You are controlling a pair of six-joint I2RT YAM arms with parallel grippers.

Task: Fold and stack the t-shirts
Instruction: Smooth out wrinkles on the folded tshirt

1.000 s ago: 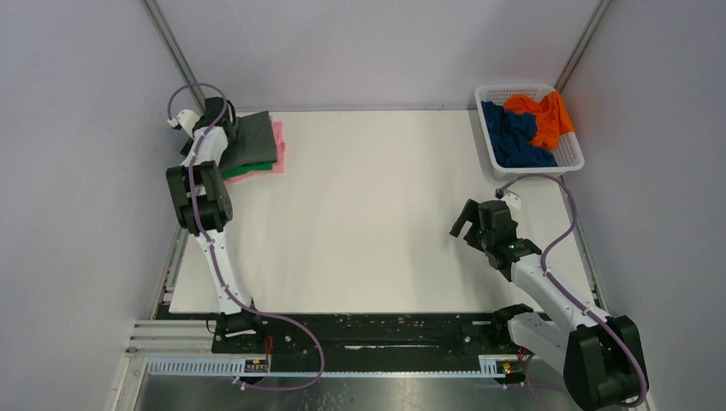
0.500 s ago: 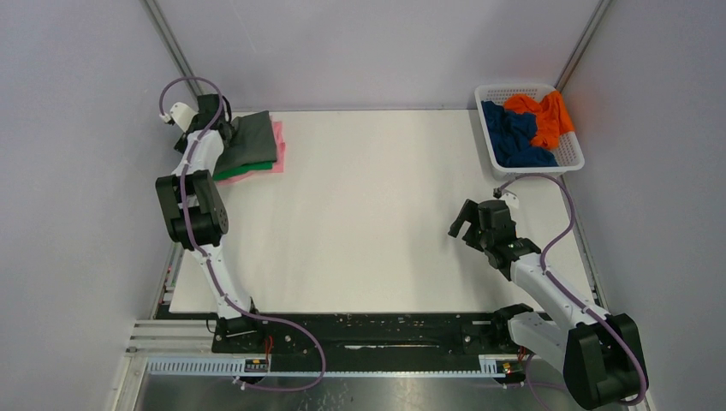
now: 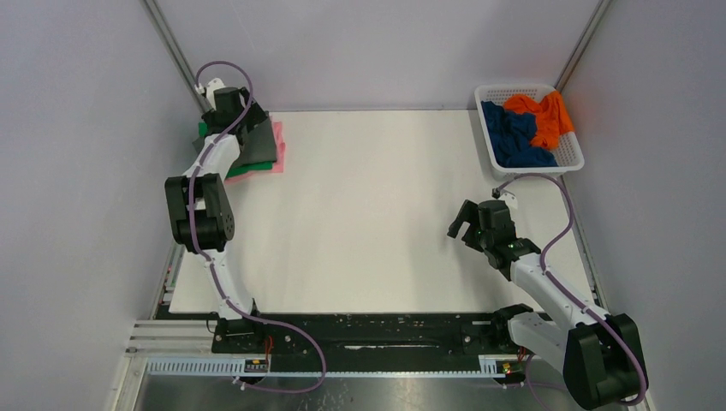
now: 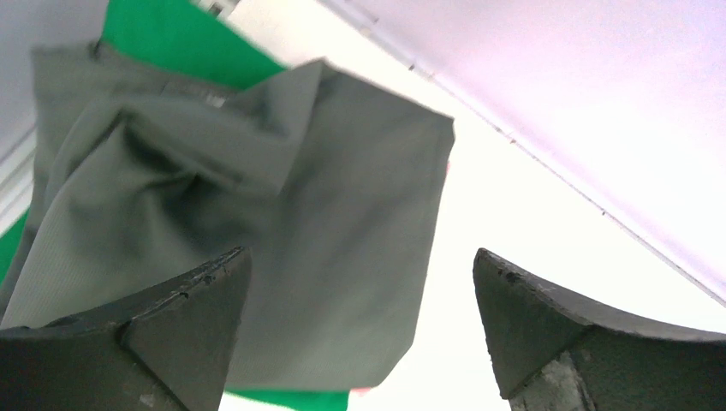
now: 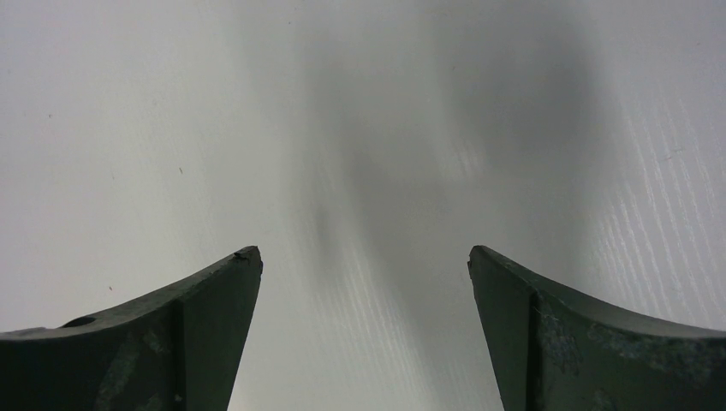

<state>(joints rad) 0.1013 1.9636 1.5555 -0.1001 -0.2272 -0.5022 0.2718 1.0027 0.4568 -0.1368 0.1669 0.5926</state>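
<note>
Top external: folded stack (image 3: 272,159), 10 o'clock.
Left gripper (image 4: 360,265) has swung over dark grey t-shirt (image 4: 325,214), jaws spread, empty; right gripper (image 5: 364,257) still, open and empty over bare table; shirts in basket (image 3: 514,88) remain.

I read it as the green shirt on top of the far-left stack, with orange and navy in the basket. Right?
Not quite. The left wrist view shows the dark grey shirt on top, with the green shirt under it. The orange shirt and navy shirt are in the basket.
</note>
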